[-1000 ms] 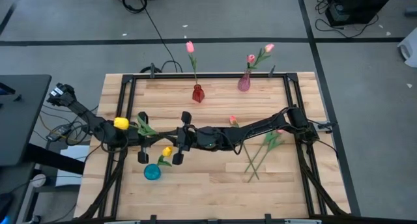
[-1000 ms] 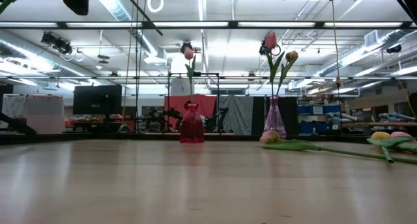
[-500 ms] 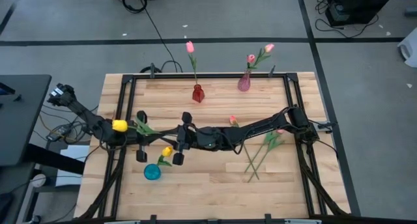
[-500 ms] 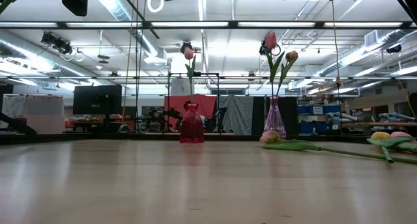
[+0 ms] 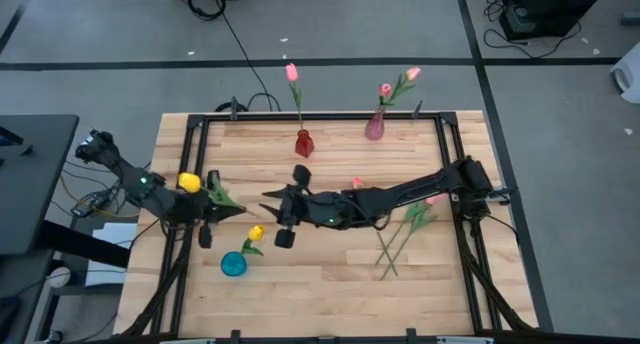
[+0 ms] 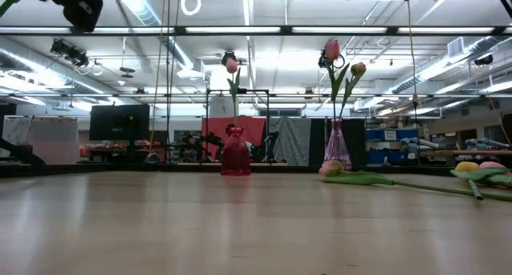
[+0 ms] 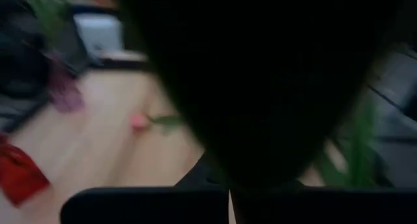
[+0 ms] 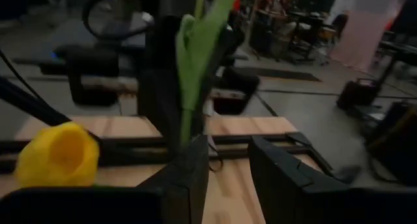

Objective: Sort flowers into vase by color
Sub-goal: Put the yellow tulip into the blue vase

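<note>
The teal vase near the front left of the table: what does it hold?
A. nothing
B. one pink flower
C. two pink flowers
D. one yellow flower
D: in the high view one yellow flower stands in the teal vase, while the pink ones are in the two vases at the far edge.

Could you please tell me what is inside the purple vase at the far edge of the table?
The purple vase holds two pink-headed tulips on green stems, their heads well above its neck. The stem ends inside the tinted glass cannot be made out.
</note>
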Available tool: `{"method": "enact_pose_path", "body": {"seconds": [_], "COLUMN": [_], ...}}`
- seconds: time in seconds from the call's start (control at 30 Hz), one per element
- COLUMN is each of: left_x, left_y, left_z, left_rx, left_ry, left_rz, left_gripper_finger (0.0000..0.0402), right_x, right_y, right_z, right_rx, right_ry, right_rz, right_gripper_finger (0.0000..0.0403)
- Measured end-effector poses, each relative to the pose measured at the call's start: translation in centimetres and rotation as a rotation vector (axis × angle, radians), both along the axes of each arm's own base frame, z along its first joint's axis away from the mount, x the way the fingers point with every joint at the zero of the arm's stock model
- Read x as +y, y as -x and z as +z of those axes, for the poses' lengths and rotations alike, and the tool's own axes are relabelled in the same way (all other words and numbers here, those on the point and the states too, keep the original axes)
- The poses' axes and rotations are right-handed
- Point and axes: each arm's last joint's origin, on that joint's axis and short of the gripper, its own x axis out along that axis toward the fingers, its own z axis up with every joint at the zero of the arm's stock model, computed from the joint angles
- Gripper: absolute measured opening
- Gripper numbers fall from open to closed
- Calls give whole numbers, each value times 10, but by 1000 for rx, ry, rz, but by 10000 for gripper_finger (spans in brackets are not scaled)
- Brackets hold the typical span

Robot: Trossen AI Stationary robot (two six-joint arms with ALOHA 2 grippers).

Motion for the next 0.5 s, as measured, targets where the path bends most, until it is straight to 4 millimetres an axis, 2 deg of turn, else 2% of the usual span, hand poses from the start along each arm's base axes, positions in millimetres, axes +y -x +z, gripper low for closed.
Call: {"method": "enact_pose_path", "body": {"seconds": [0.13,0.23,0.33,0.5], "left_x": [5,10,11,6], "left_y": [11,19,25,28], "left_z": [20,31,38,36], "left_rx": [108,184,232,307], "left_ry": [49,77,116,162], "left_rz": [-63,-89,-168,-337], "left_gripper_finger": [1,1,1,1], "right_x": [11,22,35,55], "right_y": [21,35,47,72], "right_z": [17,22,23,16], "right_rx": [52,95,133,235], "right_ry": [32,50,53,66], "right_rz": [-60,-100,-125,-217], "right_gripper_finger": [121,121,121,121]}}
